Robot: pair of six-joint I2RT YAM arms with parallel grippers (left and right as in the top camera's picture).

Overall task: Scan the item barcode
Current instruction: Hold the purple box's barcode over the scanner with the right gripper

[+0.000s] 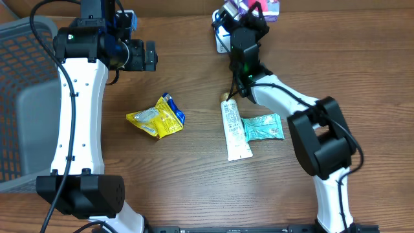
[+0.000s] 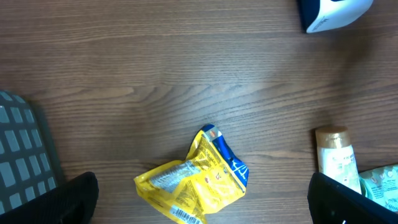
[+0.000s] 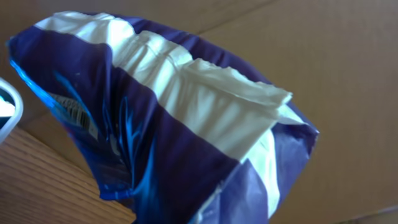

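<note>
Two risks are flagged. The bigger one concerns the purple pouch point(image 1: 268, 8), which is held off the table at the far edge, right of centre, and is judged to be pinched by the right gripper point(image 1: 253, 13). The fingers are not seen in the wrist view, so depth of bite cannot be told. The slick film could be pulled loose if only the crimped seam is caught. The smaller risk concerns the barcode point(image 3: 74, 112), which is printed on a creased, curved panel. A misread is likely if folds or glare lie across the bars. The same is expected if that face is turned away from the white and blue device point(image 2: 334, 12), taken to be the scanner, just left and near of the pouch. No trouble is expected from the left gripper point(image 1: 151, 56), which is spread wide and empty, far left.

Materials, big to small:
- The table point(image 1: 194, 194) is flat, with a matte wood-grain laminate look.
- The grey basket point(image 1: 19, 77) at the left edge is rigid plastic mesh.
- The pouch is glossy purple and white film, soft and crumpled, with a pleated top seam.
- The white tube point(image 1: 237, 133), centre, is long and flattened, with a gold cap at the far end.
- The yellow packet point(image 1: 158, 116) is crinkly foil with a blue corner, and its own barcode is seen.
- The teal packet point(image 1: 264, 127) is thin and flat, against the tube's right side.
</note>
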